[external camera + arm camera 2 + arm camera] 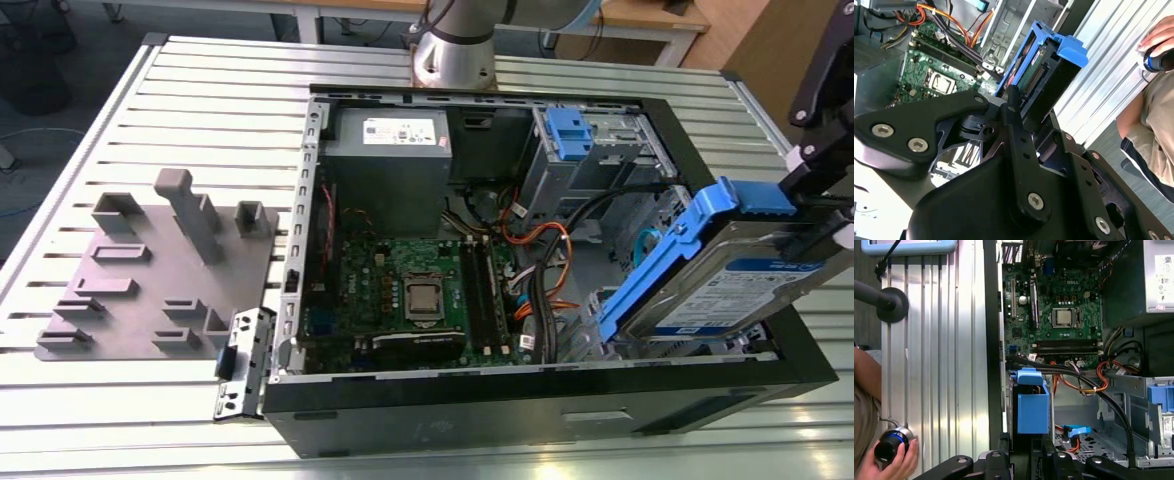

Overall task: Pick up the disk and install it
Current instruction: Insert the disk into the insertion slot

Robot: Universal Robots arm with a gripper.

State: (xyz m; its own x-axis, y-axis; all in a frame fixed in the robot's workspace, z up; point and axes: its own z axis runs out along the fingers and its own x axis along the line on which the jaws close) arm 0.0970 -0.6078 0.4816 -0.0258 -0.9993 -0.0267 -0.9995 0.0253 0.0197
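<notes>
Status: your slatted worktop point(200, 90) carries the open computer case point(534, 415), which lies on its side toward the edge at the exterior view's right. The disk point(741, 280) is off the worktop, tilted and held in the air over the case's corner nearest that edge. The gripper point(1031, 117) is clamped on it, 1 finger against each side. I judge step 1, the pick-up, done. The install is not done: the disk sits in no bay and touches no part of the case.

Materials and shapes:
1. Worktop: ribbed bare aluminium, long parallel slats.
2. Case: black sheet-metal walls and an open box form, with bundled orange and black cables inside.
3. Fixture plate point(147, 270): matte grey, with raised blocks and posts, near the edge at the exterior view's left.
4. Power-supply box point(390, 150): grey metal with a white sticker.
5. Motherboard point(407, 285): green and flat, with a square silver processor at its middle.
6. Disk: a flat silver-grey slab with a white-and-blue label, set in a glossy blue plastic frame.

Note: a person's hand point(896, 452) rests on a round knob at the worktop's edge.
</notes>
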